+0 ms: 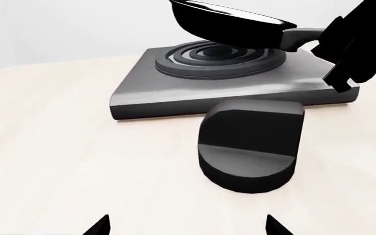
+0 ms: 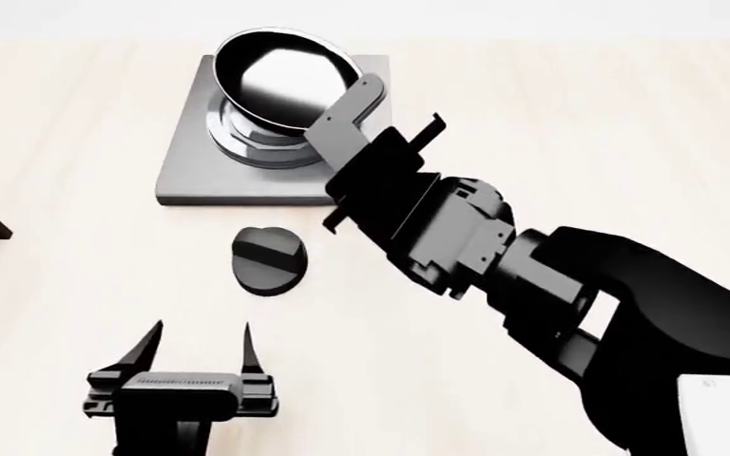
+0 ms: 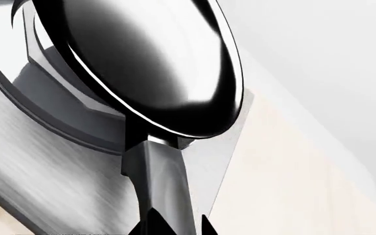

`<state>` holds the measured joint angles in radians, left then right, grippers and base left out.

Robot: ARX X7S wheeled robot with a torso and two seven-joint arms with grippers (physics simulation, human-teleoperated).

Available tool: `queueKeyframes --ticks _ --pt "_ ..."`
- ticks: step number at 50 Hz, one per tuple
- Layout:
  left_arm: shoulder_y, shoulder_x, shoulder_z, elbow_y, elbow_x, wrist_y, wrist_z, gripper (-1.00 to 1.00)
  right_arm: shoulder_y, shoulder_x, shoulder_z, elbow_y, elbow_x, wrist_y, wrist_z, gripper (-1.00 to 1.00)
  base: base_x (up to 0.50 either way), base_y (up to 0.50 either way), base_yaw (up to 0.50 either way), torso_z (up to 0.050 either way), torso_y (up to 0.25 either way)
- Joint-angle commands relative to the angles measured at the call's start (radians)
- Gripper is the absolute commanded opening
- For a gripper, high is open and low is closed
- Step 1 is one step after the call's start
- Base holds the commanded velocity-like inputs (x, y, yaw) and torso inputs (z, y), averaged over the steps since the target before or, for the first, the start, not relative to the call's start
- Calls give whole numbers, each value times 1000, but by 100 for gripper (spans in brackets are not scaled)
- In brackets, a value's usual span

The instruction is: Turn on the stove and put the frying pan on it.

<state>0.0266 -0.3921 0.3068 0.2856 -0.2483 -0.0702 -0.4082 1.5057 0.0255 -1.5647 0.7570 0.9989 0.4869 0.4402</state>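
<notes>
left end effector (image 2: 194, 344) wide open, empty, parked near the knob (image 2: 267, 259) | stove (image 2: 194, 157) at table's (image 2: 61, 266) far side | pan (image 2: 282, 76) held tilted just above burner, probably for lowering | handle axis running front-right into right end effector (image 2: 378, 128), clamped on it

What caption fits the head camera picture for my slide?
Right gripper holds the frying pan above the stove.

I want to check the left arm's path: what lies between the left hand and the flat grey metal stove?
Only the small round black knob lies between the left hand and the flat grey metal stove, seen in the head view.
</notes>
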Motion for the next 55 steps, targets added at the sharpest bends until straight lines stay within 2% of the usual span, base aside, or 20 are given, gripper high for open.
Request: queueKeyframes --ticks 1,26,27,45,50,52,55 --pt "6 16 -35 -3 -2 12 33 100 23 -25 23 -17 -102 -16 8 -100 0 0 0 0 0" --pt "8 10 -43 -10 -15 23 28 100 -32 -25 22 -19 -211 43 -11 -100 0 0 0 1 1" --pt "8 10 -43 -10 -16 22 28 100 -34 -25 22 -21 -219 43 -13 100 0 0 0 0 0" --pt "6 6 -42 -6 -21 18 23 100 -39 -25 26 -27 -229 44 -57 100 0 0 0 0 0" --pt "6 6 -41 -7 -21 20 23 100 -27 -25 30 -21 -156 42 -110 100 0 0 0 0 0" --pt "7 6 -40 -8 -21 22 23 100 -4 -25 52 -1 -39 33 -175 100 0 0 0 0 0" --pt "7 6 -39 -8 -20 23 22 100 6 -25 35 10 7 16 -191 100 0 0 0 0 0"
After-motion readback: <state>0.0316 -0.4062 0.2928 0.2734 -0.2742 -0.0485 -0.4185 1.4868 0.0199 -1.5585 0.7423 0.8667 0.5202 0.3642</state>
